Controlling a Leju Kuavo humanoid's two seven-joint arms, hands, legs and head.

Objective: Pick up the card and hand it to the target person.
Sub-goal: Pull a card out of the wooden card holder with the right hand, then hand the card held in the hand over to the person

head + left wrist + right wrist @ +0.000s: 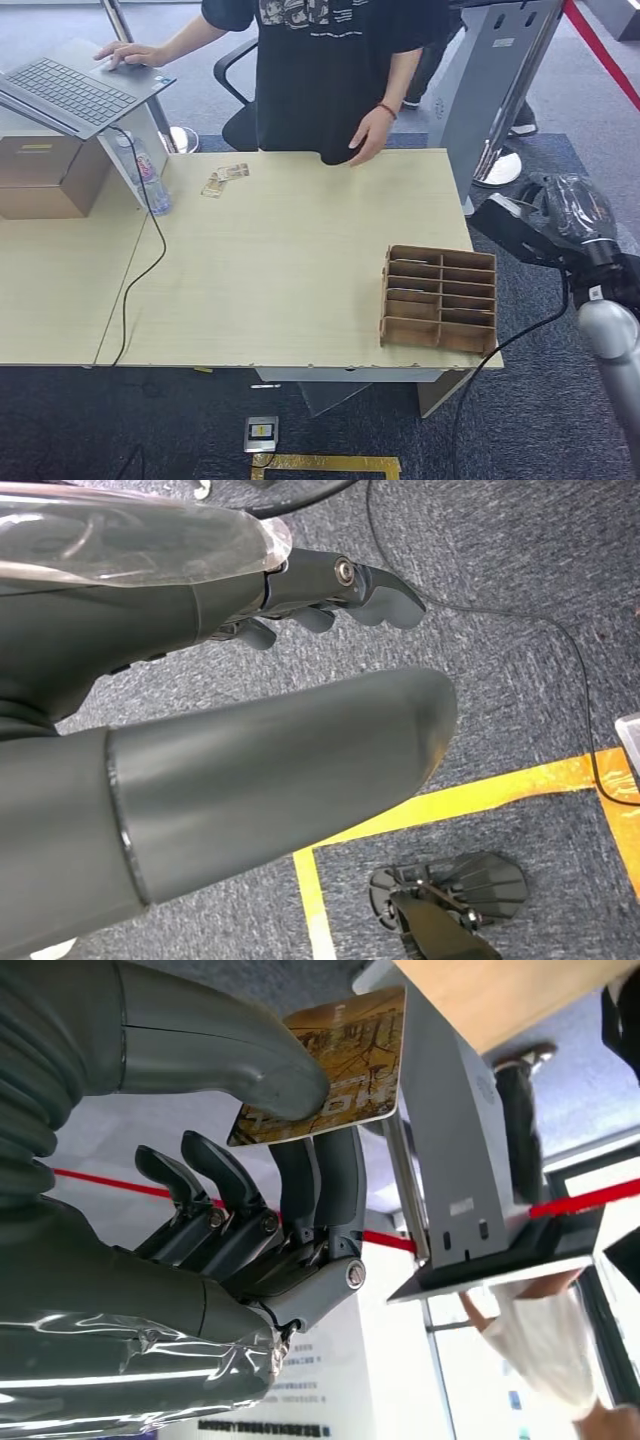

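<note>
Right hand [249, 1210] pinches the card [332, 1070] between thumb and fingers, held off the table's [287, 260] right end, beside the slotted wooden organizer [439, 298]. Left hand [317, 600] hangs over carpet, fingers loosely curled, nothing held. Person [332, 70] stands across the table, one hand [368, 135] on its far edge. Risk: the pinch covers only one card corner; a swing toward the person could twist it loose.
</note>
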